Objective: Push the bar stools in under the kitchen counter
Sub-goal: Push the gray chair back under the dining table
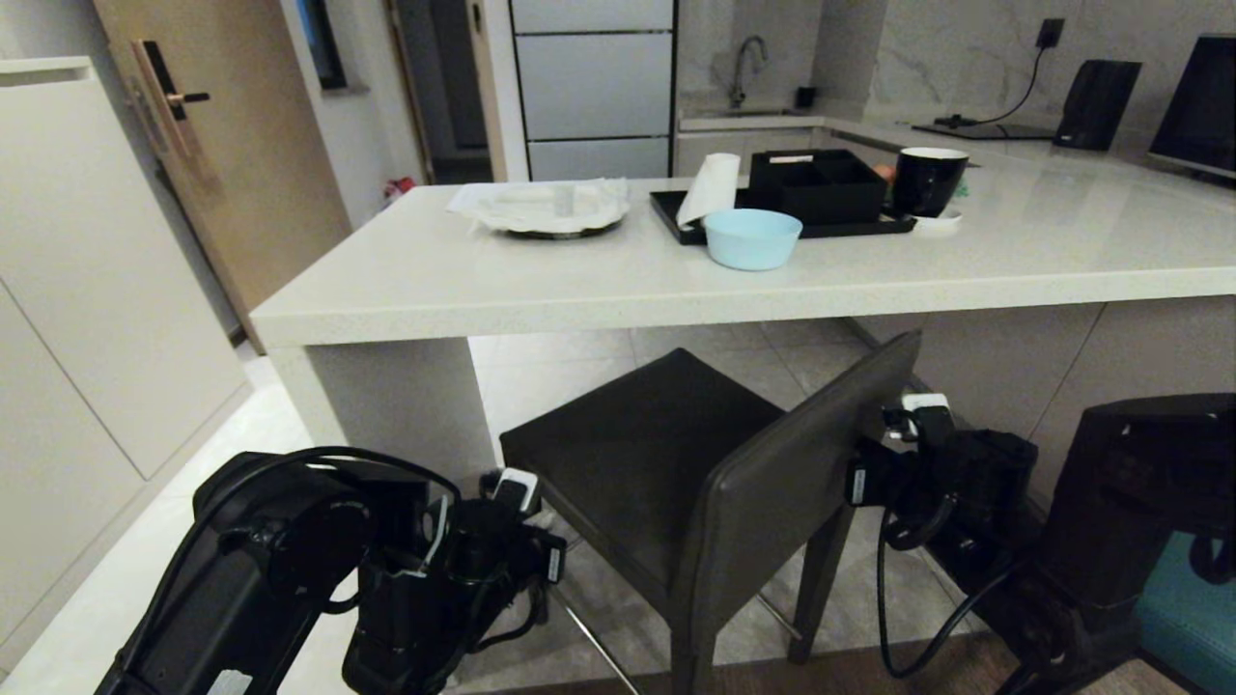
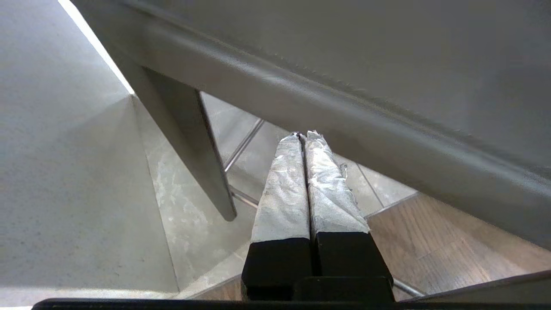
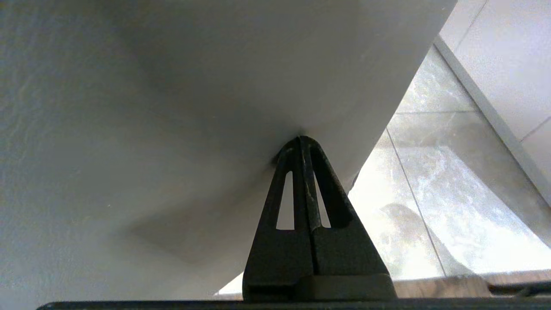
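Head view puts the dark grey stool right in front of me, turned askew, its seat partly under the kitchen counter and its low backrest still out past the slab's edge, on my side. The teal stool shows only as a corner at my far right, well short of the counter.

My right gripper is pinched fully shut, holding nothing, its tips pressed against the back face of the backrest near its right end. My left gripper is shut and empty as well, sitting low by the seat's left side, its tips close under the seat rail; I cannot tell whether they touch it.

What worries me is the twist. As I judge it, only my right tips are pushing, and they push near one end, so the stool may pivot rather than slide and its front left leg could swing into the counter's white panel leg. Closed tips on smooth leather could also skid off the edge. A push this high on a tall stool could tip it if a foot catches on the seam between wood and tile. Up on the slab sit a blue bowl, a black tray and a black mug; a hard knock would shake them.
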You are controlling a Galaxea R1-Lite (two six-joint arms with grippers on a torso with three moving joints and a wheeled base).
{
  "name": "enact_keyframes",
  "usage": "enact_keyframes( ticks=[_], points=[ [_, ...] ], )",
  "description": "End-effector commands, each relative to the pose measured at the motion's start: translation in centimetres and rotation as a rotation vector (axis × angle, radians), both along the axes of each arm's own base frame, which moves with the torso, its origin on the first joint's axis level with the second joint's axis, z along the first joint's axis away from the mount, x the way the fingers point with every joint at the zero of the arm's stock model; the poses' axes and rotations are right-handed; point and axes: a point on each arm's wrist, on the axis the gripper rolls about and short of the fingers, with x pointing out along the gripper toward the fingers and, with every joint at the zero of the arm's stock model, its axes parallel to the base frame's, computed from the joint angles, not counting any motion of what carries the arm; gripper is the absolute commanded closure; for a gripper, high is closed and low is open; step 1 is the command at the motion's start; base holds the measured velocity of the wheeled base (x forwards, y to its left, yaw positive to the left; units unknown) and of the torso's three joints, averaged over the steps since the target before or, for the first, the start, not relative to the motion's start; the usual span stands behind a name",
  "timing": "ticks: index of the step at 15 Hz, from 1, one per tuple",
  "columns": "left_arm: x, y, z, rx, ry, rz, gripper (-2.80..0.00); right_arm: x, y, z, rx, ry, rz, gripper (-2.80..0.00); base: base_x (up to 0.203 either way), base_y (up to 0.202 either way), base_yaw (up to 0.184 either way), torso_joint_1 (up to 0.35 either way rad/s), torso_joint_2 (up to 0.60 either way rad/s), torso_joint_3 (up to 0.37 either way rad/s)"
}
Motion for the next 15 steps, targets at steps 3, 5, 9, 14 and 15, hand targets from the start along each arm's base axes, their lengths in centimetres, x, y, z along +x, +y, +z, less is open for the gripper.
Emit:
enact_keyframes(
  ticks=[3, 5, 9, 14, 15],
  points=[
    [-0.3, -0.1, 0.9, -0.002, -0.023, 0.032, 0.00, -0.1, 1.5, -0.4, -0.001, 0.003, 0.046, 0.00, 0.000, 0.000, 0.000, 0.000, 0.00, 0.000],
    [-1.1, 0.4, 1.8, 0.003, -0.014, 0.045, 0.00, -0.4, 2.3, -0.4, -0.001, 0.003, 0.071, 0.00, 0.000, 0.000, 0.000, 0.000, 0.00, 0.000],
    [-2.6, 1.3, 3.6, 0.008, -0.009, 0.055, 0.00, -1.0, 2.7, -0.5, -0.008, 0.014, 0.052, 0.00, 0.000, 0.000, 0.000, 0.000, 0.00, 0.000],
    [-5.2, -0.6, 7.5, -0.050, -0.077, 0.089, 0.00, -0.3, -3.9, 1.5, 0.021, -0.024, -0.093, 0.00, 0.000, 0.000, 0.000, 0.000, 0.00, 0.000],
    [-6.0, -1.4, 7.5, -0.044, -0.080, 0.104, 0.00, -0.1, -5.1, 1.8, 0.028, -0.036, -0.104, 0.00, 0.000, 0.000, 0.000, 0.000, 0.00, 0.000]
  ],
)
